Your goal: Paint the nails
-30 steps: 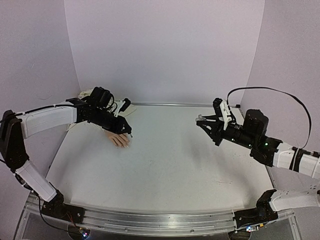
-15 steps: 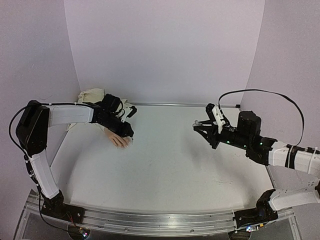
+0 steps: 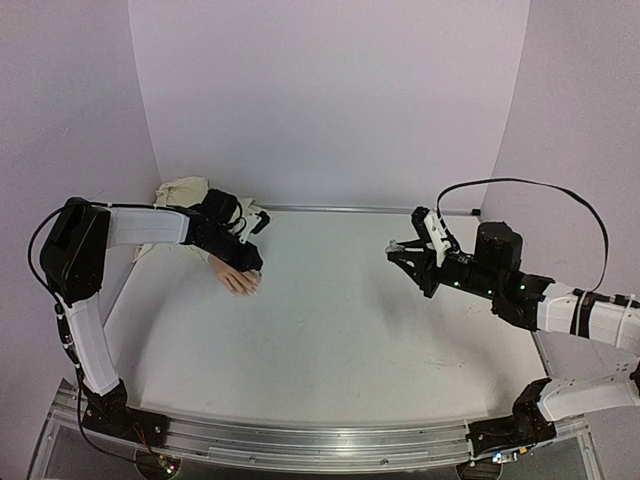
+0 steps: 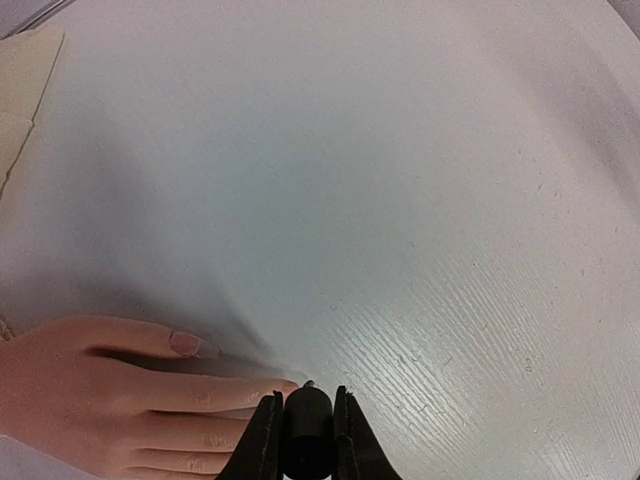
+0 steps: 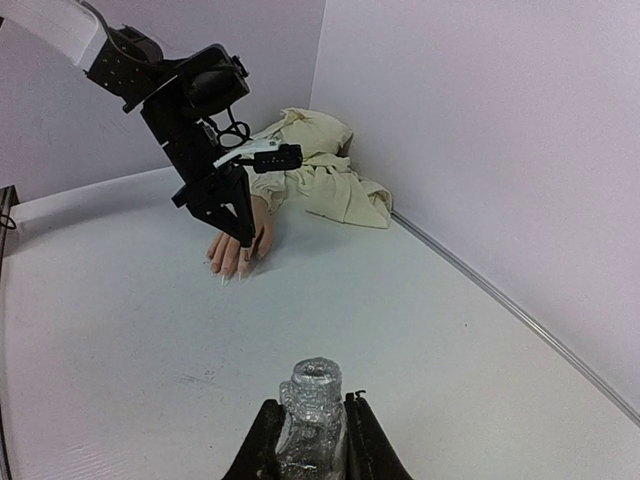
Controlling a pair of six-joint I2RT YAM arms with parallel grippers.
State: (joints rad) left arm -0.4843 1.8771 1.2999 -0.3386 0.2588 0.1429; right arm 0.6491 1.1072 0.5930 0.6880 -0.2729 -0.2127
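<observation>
The left wrist view lets us see the nails (image 4: 185, 343) of the mannequin hand (image 4: 100, 390). There the left fingers (image 4: 305, 400) are clamped on a small dark cap (image 4: 307, 440), just beside one mannequin fingertip. The right wrist view shows the right fingers (image 5: 311, 403) closed tight on a bottle (image 5: 312, 385) with an open neck, well apart from the mannequin hand. This hand lies flat on the worktop (image 3: 330, 330), against its cream sleeve (image 5: 330, 180). From above, the left arm (image 3: 140, 228) bends at a high elbow and points down on the mannequin hand. The right arm (image 3: 560, 305) stretches low toward it.
</observation>
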